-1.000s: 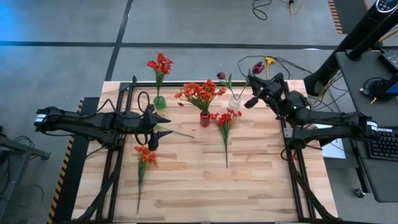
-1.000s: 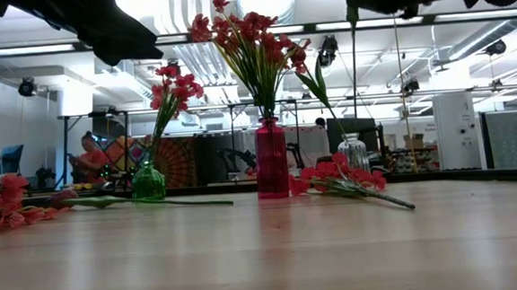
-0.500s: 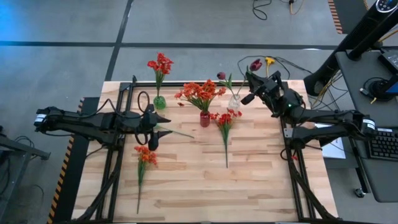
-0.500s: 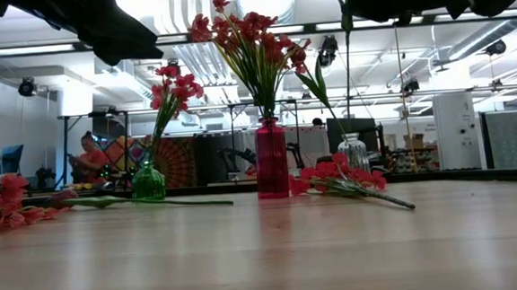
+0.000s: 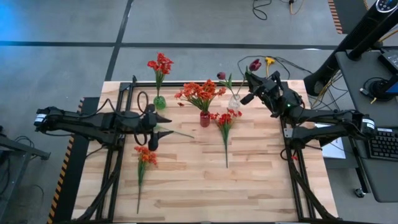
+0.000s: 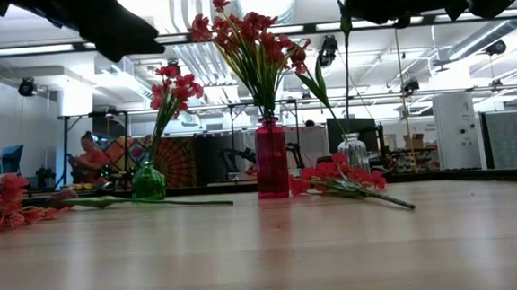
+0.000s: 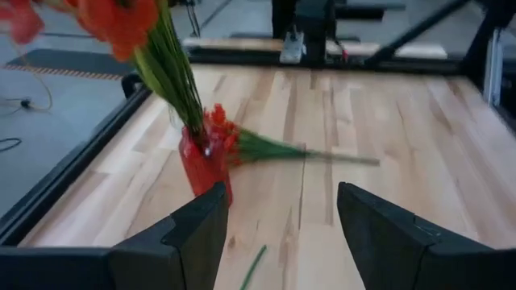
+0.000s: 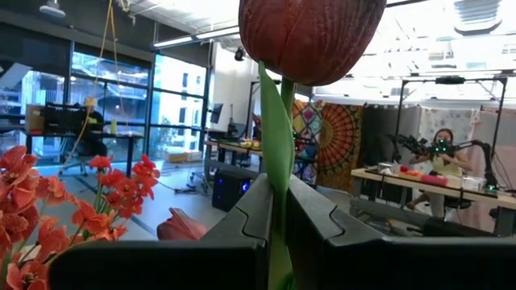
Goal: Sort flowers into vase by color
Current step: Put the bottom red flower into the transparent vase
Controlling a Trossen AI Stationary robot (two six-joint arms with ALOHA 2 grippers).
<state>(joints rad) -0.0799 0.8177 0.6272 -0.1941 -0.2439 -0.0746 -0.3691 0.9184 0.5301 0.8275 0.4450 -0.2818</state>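
Your wooden table (image 5: 249,186) in an open workshop | your right gripper (image 8: 278,213) clamps a maroon tulip (image 8: 310,36), green stalk | left gripper (image 7: 278,234) spread, empty.

Red blooms (image 5: 160,63) upright in green vase (image 5: 160,101), far left of the row. Orange-red bunch (image 5: 200,93) upright in red vase (image 5: 204,119), centre. Dark maroon bloom (image 5: 221,76) leaning in clear vase (image 5: 234,101). Second maroon tulip (image 8: 310,36) held upright by its stalk, above the clear vase. One red stem (image 5: 224,124) flat on the table beside the red vase; one orange-red stem (image 5: 143,163) flat near the left side.
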